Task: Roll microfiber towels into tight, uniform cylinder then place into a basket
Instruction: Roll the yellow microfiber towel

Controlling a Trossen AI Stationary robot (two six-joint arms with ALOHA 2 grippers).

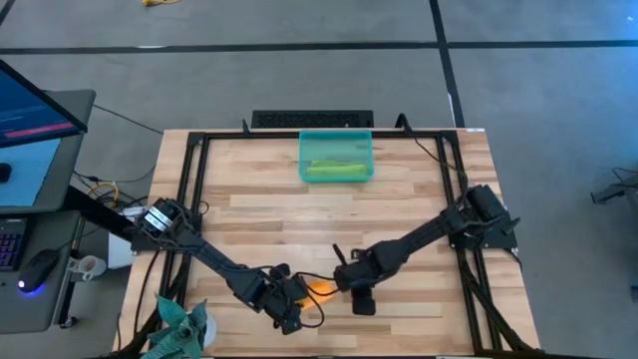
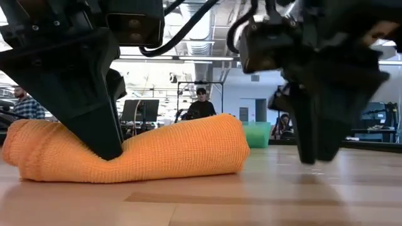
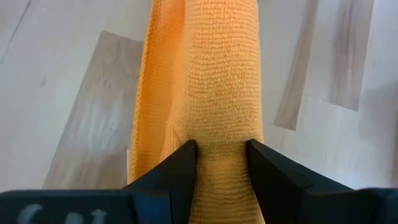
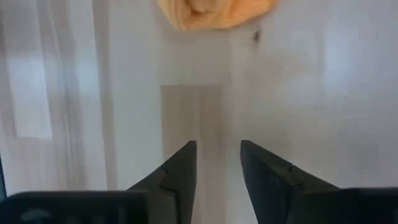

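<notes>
A low-walled, translucent teal basket (image 1: pixel 336 158) sits at the far centre of the worktop (image 1: pixel 419 199), and a rolled lime-green towel (image 1: pixel 334 171) lies lengthwise inside it along its near wall. In the low view the basket (image 2: pixel 258 134) shows as a small teal shape beyond the orange towel.

The worktop is pale butcher-block wood in long planks, ringed by a black metal frame. The orange towel (image 2: pixel 135 152), a nubbly microfiber cloth rolled into a thick, slightly sagging cylinder, lies on the wood near the front edge, between the two hands; from above only a patch of it (image 1: pixel 321 289) shows.

The left arm reaches in a long diagonal from the left side down to the near centre. Its hand (image 3: pixel 222 157) points down onto the roll, its two dark fingers partly closed and pinching the orange towel (image 3: pixel 208 81) so that the cloth dents between them. In the low view this hand (image 2: pixel 110 147) presses the roll against the wood.

The right arm stretches from the right side toward the same spot. Its hand (image 4: pixel 218 155) hangs just above bare wood, fingers parted with a narrow gap and holding nothing, just beside the end of the roll (image 4: pixel 214 14).

Several people stand in the room behind.

A dark teal spiky plant (image 1: pixel 179 324) sits at the near left corner.
</notes>
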